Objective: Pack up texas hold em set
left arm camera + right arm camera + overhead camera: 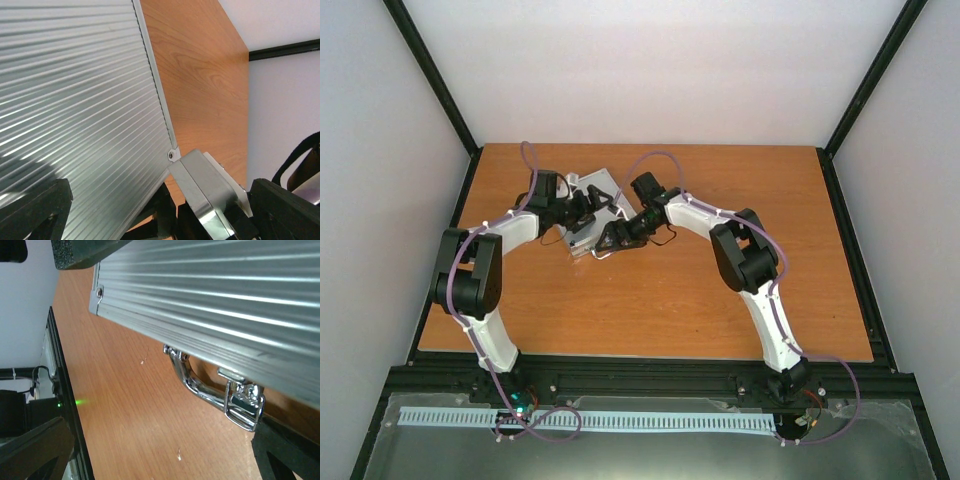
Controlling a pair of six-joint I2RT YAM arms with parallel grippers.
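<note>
Both arms reach in from the near edge; the left gripper (583, 207) and right gripper (611, 237) stand fully spread, flanking the silver metal case (595, 188), apparently closed, at the table's (720, 300) centre rear. Neither clamps it. Risk: a closing finger snags the chrome handle (195, 384) and drags the case askew.

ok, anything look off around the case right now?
The chrome latch on the silver case stands off the case's edge rather than lying flat, so it looks unfastened. The case also sits diagonal to the table edges. No loose pieces or damage visible.
</note>
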